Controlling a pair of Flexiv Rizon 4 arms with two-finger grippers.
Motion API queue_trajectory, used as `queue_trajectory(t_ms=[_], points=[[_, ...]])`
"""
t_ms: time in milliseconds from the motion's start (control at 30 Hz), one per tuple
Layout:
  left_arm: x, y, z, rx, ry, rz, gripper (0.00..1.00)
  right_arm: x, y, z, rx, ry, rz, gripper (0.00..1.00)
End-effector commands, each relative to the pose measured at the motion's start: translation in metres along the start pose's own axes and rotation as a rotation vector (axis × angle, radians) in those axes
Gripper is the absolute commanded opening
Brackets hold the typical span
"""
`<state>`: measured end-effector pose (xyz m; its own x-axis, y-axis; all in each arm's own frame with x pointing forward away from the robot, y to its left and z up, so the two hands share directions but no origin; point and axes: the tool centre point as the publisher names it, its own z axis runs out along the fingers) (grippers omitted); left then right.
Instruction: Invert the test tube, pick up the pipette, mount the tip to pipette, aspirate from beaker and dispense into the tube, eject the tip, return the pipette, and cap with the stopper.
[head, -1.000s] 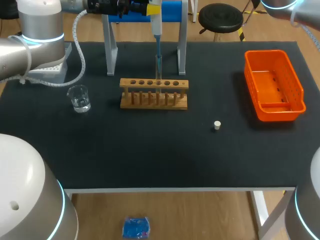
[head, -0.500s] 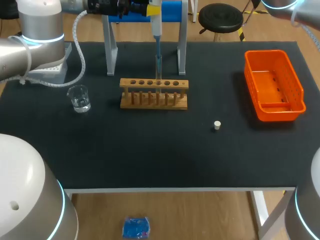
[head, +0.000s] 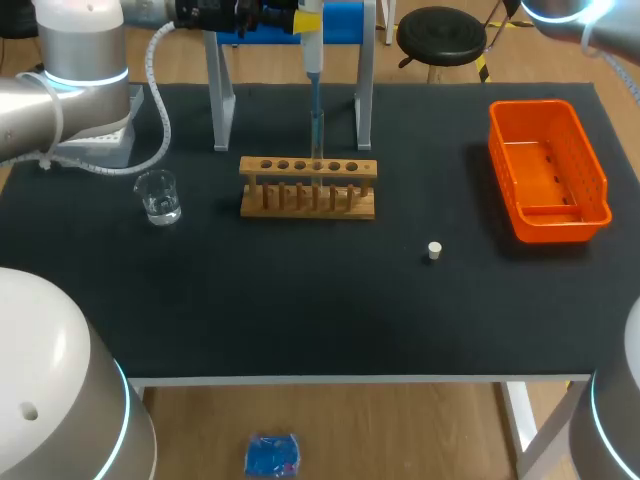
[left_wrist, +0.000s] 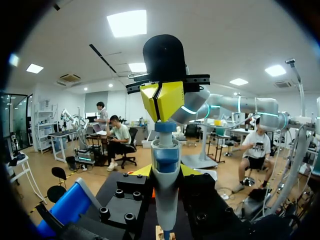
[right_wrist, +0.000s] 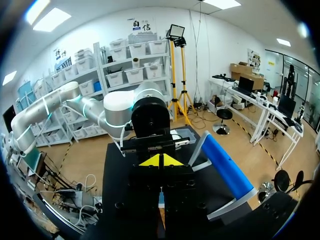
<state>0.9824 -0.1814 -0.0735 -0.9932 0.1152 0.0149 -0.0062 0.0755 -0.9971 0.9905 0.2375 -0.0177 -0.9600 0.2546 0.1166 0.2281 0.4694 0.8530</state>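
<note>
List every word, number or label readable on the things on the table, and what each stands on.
None can be read.
The clear glass beaker, wooden test tube rack, orange plastic basket, small white stopper and blue-and-white pipette show no legible print; any markings are too small.

Head view first: your pipette runs off the top edge, and your right arm is clipped at the corner. Whether the tip sits inside the test tube is too small to tell. Over to the left wrist: the pipette body covers only the middle of the left gripper, and its tip is cut off at the edge.
</note>
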Motion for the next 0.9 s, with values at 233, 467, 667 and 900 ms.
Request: queue_trajectory(t_ms=[233,467,667,900], points=[[0.0,-0.004,0.0,0.001,-0.002,0.001,0.0,-0.002,-0.011,0.006,0.013,0.008,0.01,0.0],[0.0,-0.004,0.0,0.001,-0.002,0.001,0.0,-0.002,-0.015,0.007,0.022,0.009,0.014,0.0],[0.0,-0.004,0.0,0.001,-0.002,0.001,0.0,0.0,-0.008,0.001,0.01,0.007,0.009,0.0],[0.0,-0.004,0.0,0.001,-0.002,0.001,0.0,0.006,0.009,-0.013,-0.022,0.004,-0.015,0.0]])
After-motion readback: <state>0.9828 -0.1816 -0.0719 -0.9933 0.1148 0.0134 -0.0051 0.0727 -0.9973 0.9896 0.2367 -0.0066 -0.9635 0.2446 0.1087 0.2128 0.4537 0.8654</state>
